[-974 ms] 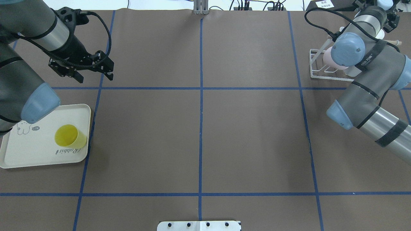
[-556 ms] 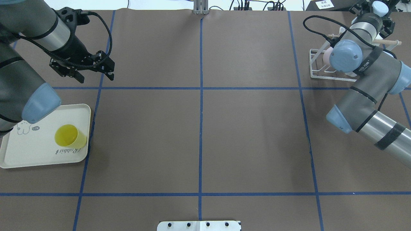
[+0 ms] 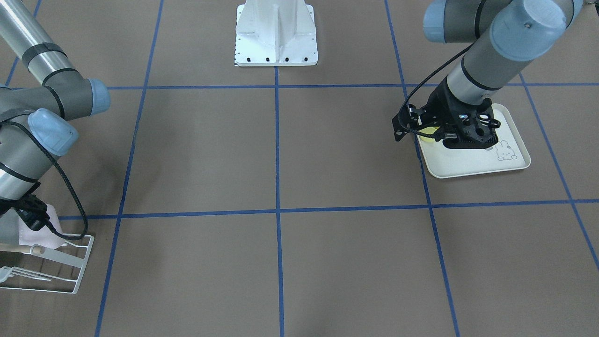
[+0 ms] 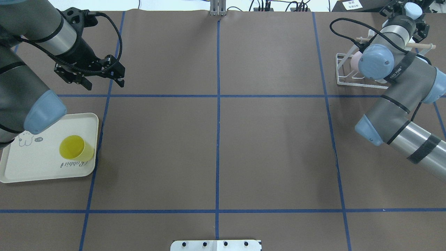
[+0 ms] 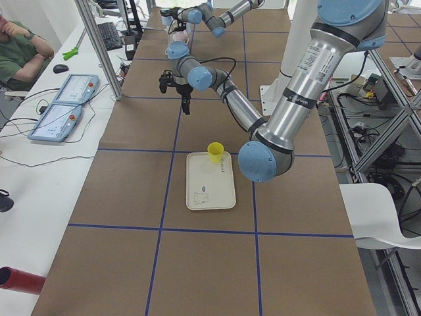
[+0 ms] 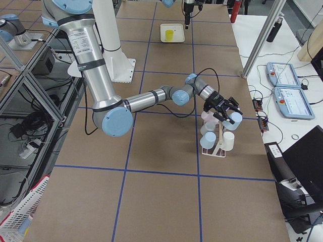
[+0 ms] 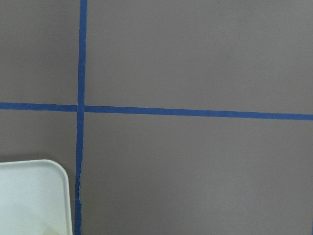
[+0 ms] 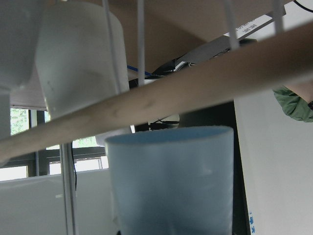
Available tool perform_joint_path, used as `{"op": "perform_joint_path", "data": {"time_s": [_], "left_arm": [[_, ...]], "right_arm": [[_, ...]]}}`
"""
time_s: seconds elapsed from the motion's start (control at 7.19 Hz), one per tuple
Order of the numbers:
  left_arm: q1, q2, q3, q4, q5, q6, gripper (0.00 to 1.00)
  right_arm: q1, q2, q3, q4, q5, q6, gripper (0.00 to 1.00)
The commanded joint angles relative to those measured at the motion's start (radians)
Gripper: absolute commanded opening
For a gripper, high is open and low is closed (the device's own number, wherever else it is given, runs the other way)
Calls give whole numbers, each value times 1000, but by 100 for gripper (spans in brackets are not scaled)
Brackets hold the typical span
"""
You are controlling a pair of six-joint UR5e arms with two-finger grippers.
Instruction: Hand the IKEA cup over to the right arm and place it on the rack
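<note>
Brown desk (image 4: 216, 146), rabbit-print tray (image 4: 35, 164), arm-hidden white rack (image 4: 345, 83): left claw (image 4: 103, 83) hangs wide open, empty; right claw (image 4: 407, 14), partly obscured, clasps a light-blue cup (image 4: 413, 8) at the rack; a yellow cup (image 4: 75, 149) stands on the tray.

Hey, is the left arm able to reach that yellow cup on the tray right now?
Probably yes. The yellow cup stands upright and alone on the tray, with nothing above it, and the left gripper hangs open over the table just beyond the tray.
</note>
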Motion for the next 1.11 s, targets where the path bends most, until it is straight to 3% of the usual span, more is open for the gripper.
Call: {"op": "perform_joint_path", "data": {"time_s": [0.0,0.14,0.28,0.97], "left_arm": [[0,-1,0,0,-1,-1,100],[0,-1,1,0,-1,-1,100],[0,-1,1,0,-1,-1,100],[0,-2,1,0,-1,-1,100]], "right_arm": [[0,0,-2,0,1,-8,58],[0,0,-2,0,2,-9,91],[-2,0,-1,0,4,-8,99],[0,11,27,-1,34,0,99]]}}
